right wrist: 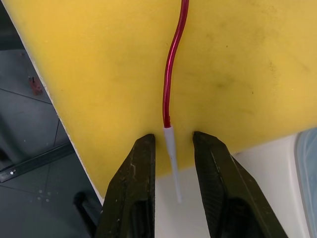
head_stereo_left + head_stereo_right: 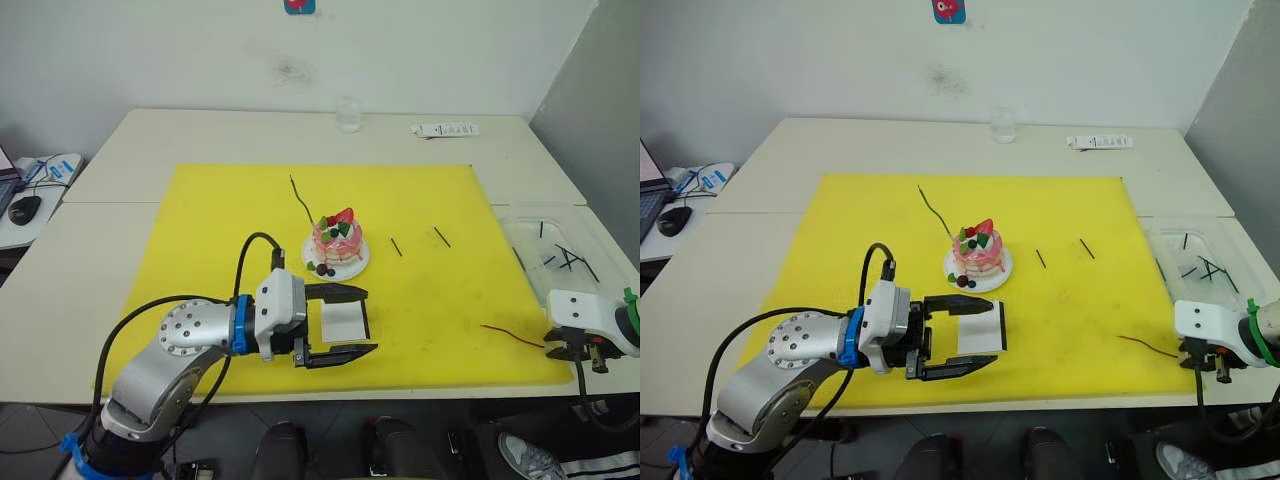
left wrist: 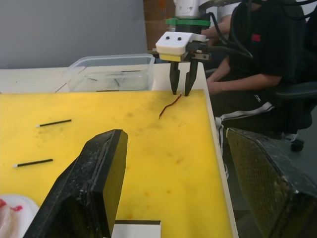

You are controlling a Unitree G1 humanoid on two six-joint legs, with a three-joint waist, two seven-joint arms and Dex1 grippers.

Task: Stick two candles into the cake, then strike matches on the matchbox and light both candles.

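The pink cake (image 2: 337, 243) sits on its white plate (image 2: 355, 266) mid-mat. A thin green candle (image 2: 300, 198) slants up and left from the cake's left side; I cannot tell whether it is stuck in. The white matchbox (image 2: 342, 320) lies flat in front of the cake, below the part-open fingers of my left gripper (image 2: 345, 322), which do not touch it. The red candle (image 1: 173, 74) lies at the mat's front right corner. My right gripper (image 1: 171, 141) is open, straddling its pale end. Two black matches (image 2: 396, 246) (image 2: 441, 237) lie right of the cake.
The yellow mat (image 2: 220, 220) covers the table's middle. A clear plastic box (image 2: 560, 255) holding several more matches stands at the right edge. A glass (image 2: 348, 115) and a white power strip (image 2: 445, 129) stand at the back. A seated person (image 3: 257, 49) is beyond the right arm.
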